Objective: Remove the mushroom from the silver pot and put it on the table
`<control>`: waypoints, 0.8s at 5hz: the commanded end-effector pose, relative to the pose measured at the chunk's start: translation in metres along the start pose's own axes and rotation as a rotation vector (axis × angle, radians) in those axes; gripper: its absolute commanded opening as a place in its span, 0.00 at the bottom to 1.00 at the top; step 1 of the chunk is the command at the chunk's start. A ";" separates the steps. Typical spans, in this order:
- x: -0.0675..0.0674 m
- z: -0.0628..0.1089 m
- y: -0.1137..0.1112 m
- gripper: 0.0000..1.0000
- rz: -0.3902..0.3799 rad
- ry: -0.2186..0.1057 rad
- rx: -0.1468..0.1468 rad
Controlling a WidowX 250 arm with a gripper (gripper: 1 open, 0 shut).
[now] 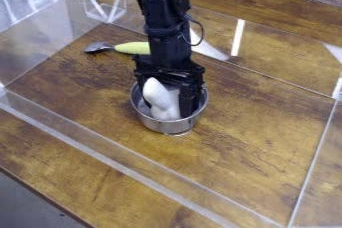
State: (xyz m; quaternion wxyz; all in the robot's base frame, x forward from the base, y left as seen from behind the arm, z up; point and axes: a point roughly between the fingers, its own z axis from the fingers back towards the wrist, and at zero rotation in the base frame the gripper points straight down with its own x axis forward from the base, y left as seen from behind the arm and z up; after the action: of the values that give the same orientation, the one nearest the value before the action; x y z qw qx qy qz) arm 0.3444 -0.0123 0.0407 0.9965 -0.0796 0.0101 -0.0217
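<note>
Clear acrylic walls (80,142) (light glare)

A slim black arm (162,17) of stacked blocky segments is seen, with black cables looped near its top. It ends in a black two-fingered gripper (170,92).
</note>
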 end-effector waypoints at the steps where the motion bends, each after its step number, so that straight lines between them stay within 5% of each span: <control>1: 0.011 0.022 0.003 0.00 0.005 -0.050 0.022; 2: 0.015 0.035 0.007 0.00 -0.019 -0.046 0.047; 4: 0.023 0.097 0.004 0.00 -0.026 -0.046 0.136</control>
State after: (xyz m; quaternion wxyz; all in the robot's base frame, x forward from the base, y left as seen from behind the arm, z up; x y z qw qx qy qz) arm 0.3648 0.0087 0.1018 0.9989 -0.0172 0.0326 -0.0286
